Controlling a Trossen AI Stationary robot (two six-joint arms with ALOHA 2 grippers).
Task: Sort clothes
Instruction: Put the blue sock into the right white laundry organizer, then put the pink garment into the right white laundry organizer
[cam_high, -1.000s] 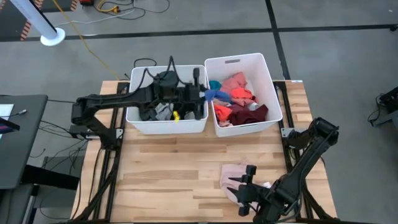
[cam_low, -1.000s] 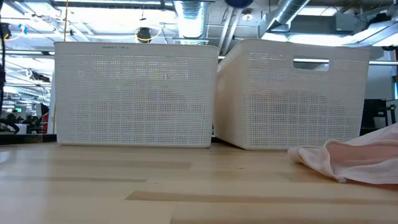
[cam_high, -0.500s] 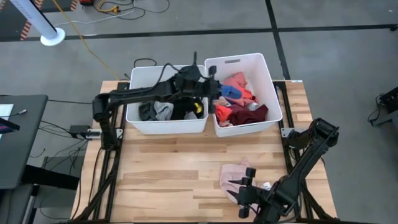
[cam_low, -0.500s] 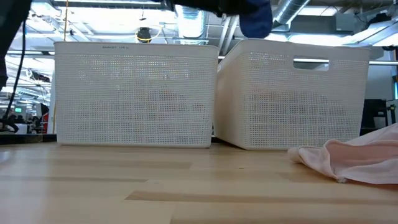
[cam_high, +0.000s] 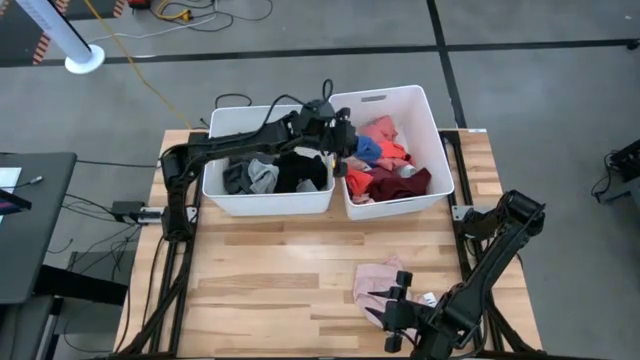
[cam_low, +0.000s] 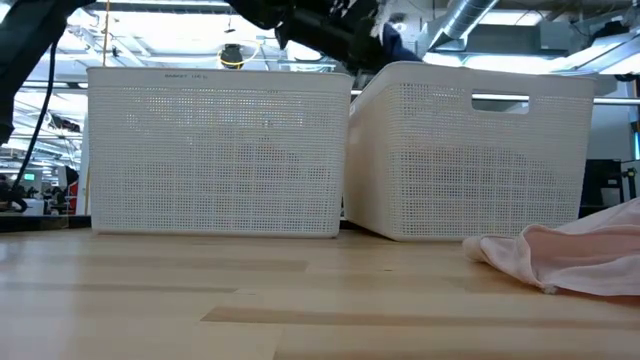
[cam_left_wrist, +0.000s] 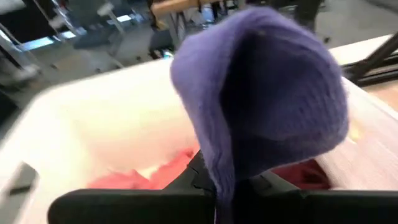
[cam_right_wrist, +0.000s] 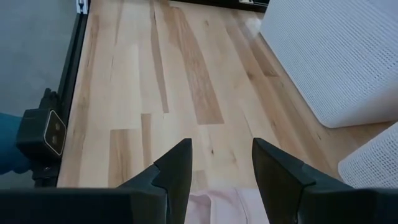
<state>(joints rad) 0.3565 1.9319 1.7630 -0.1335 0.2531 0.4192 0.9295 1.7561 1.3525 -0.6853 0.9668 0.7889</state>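
My left gripper (cam_high: 347, 140) hangs over the left edge of the right white bin (cam_high: 432, 112), shut on a blue garment (cam_high: 368, 150). The garment fills the left wrist view (cam_left_wrist: 267, 106) and shows above the bins in the low view (cam_low: 393, 38). Red, pink and maroon clothes (cam_high: 395, 180) lie in the right bin. Black and grey clothes (cam_high: 262, 178) lie in the left bin (cam_high: 213, 190). A pale pink garment (cam_high: 378, 278) lies flat on the table at the near right. My right gripper (cam_right_wrist: 221, 155) is open at its near edge (cam_right_wrist: 217, 208); I cannot tell whether it touches. My left gripper holds the blue garment, bunched, over the right bin. The cloth (cam_left_wrist: 249, 137) drapes over the fingertips and hides the place of contact. The garment is lifted clear, above the clothes in the bin.
The two bins stand side by side at the table's far edge. The bare wooden tabletop (cam_high: 270, 270) stretches in front of them. The right arm's links (cam_high: 500, 240) stand at the near right corner.
My left gripper has lowered the blue garment at the right bin's left edge. The garment stays lifted. The right gripper and the pink garment have kept still.
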